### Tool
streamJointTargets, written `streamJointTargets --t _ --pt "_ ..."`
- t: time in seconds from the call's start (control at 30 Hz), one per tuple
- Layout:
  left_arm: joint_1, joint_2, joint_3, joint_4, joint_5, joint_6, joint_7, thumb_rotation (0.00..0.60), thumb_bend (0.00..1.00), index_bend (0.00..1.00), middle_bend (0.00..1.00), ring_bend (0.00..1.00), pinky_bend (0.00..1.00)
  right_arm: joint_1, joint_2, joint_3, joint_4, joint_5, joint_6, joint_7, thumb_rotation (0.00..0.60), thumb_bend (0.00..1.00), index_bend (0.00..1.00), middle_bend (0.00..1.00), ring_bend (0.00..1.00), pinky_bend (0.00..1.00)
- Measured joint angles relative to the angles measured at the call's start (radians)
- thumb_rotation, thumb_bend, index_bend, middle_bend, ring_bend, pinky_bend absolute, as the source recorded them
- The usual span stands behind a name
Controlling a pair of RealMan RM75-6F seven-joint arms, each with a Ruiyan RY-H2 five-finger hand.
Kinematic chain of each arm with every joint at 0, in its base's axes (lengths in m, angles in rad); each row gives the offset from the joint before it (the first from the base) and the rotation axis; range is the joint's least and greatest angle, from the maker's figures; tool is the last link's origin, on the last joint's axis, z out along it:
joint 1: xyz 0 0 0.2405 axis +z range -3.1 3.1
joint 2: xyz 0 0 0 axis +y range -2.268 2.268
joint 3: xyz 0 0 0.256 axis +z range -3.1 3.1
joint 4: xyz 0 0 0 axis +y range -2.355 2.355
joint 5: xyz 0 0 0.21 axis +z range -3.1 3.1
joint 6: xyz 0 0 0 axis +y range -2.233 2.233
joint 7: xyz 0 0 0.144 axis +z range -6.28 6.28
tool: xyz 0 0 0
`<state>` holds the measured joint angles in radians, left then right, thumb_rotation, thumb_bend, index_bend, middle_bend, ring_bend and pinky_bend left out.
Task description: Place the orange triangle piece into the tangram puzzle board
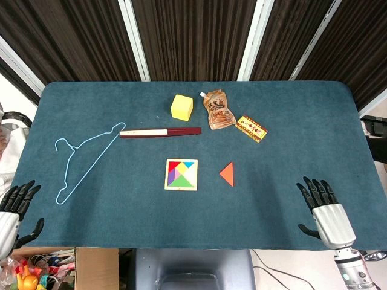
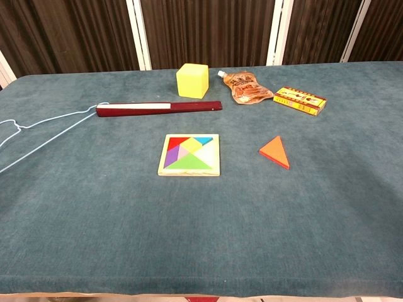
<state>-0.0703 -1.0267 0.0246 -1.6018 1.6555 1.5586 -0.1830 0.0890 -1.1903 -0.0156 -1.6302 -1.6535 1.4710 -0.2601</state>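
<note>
The orange triangle piece (image 1: 228,174) (image 2: 276,151) lies flat on the teal table, just right of the tangram puzzle board (image 1: 181,174) (image 2: 189,155). The square wooden board holds several coloured pieces, and a pale gap shows on its right side. My right hand (image 1: 321,207) hovers at the table's near right edge, fingers spread, holding nothing, well to the right of the triangle. My left hand (image 1: 15,205) sits at the near left edge, fingers apart and empty. Neither hand shows in the chest view.
A yellow cube (image 1: 181,107) (image 2: 192,80), a brown pouch (image 1: 218,110) (image 2: 247,87) and a small printed box (image 1: 251,128) (image 2: 300,100) stand behind the board. A dark red stick (image 1: 160,132) (image 2: 158,108) lies across the middle. A light-blue wire hanger (image 1: 81,161) (image 2: 38,138) lies at the left.
</note>
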Motion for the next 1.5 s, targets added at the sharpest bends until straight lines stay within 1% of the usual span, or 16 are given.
streamJointTargets --t 0.2,0.3,0.4,0.5,0.57,0.73,0.87,0.93,1.03,1.13,1.33,1.5 --pt "0.003 0.003 -0.003 0.001 -0.008 0.006 -0.015 0.6 0.47 0.0 0.0 0.0 0.01 0.015 -0.009 0.007 0.001 0.012 -0.03 -0.022 0.6 0.21 0.0 0.0 0.0 0.0" --pt "0.002 0.003 -0.005 0.006 -0.006 0.009 -0.027 0.6 0.47 0.0 0.0 0.0 0.01 0.043 -0.014 0.018 0.005 0.02 -0.073 -0.043 0.6 0.21 0.0 0.0 0.0 0.0" --pt "-0.004 0.001 -0.006 0.007 -0.005 0.001 -0.027 0.6 0.47 0.0 0.0 0.0 0.01 0.093 -0.011 0.041 0.002 0.04 -0.147 -0.078 0.6 0.21 0.0 0.0 0.0 0.0" --pt "-0.012 0.0 -0.008 0.008 -0.009 -0.014 -0.026 0.6 0.47 0.0 0.0 0.0 0.01 0.165 -0.008 0.082 -0.001 0.079 -0.241 -0.147 0.6 0.21 0.0 0.0 0.0 0.0" --pt "-0.014 -0.001 -0.008 0.01 -0.012 -0.019 -0.026 0.6 0.47 0.0 0.0 0.0 0.01 0.226 -0.01 0.116 0.001 0.115 -0.313 -0.212 0.6 0.22 0.02 0.0 0.0 0.0" --pt "-0.014 0.0 -0.007 0.015 -0.022 -0.025 -0.036 0.6 0.47 0.0 0.0 0.0 0.01 0.388 -0.042 0.193 0.03 0.21 -0.478 -0.358 0.6 0.22 0.17 0.0 0.0 0.0" --pt "-0.013 0.006 -0.012 0.017 -0.024 -0.015 -0.058 0.6 0.47 0.0 0.0 0.0 0.01 0.494 -0.094 0.222 0.087 0.282 -0.585 -0.457 0.6 0.22 0.22 0.0 0.0 0.0" --pt "-0.013 0.009 -0.014 0.02 -0.025 -0.01 -0.071 0.6 0.48 0.0 0.0 0.0 0.01 0.54 -0.128 0.225 0.129 0.31 -0.628 -0.495 0.6 0.23 0.25 0.0 0.0 0.0" --pt "-0.012 0.013 -0.016 0.027 -0.026 -0.007 -0.089 0.6 0.48 0.0 0.0 0.0 0.02 0.582 -0.175 0.219 0.194 0.328 -0.662 -0.521 0.6 0.24 0.32 0.0 0.0 0.0" --pt "-0.014 0.015 -0.017 0.033 -0.03 -0.01 -0.097 0.6 0.48 0.0 0.0 0.0 0.02 0.611 -0.225 0.208 0.261 0.34 -0.683 -0.53 0.6 0.24 0.34 0.0 0.0 0.0" --pt "-0.017 0.015 -0.022 0.037 -0.042 -0.016 -0.107 0.6 0.48 0.0 0.0 0.0 0.02 0.666 -0.313 0.175 0.37 0.338 -0.718 -0.501 0.6 0.28 0.36 0.0 0.0 0.0" --pt "-0.013 0.015 -0.02 0.039 -0.041 -0.012 -0.11 0.6 0.47 0.0 0.0 0.0 0.02 0.701 -0.361 0.155 0.428 0.316 -0.728 -0.452 0.6 0.3 0.38 0.0 0.0 0.0"
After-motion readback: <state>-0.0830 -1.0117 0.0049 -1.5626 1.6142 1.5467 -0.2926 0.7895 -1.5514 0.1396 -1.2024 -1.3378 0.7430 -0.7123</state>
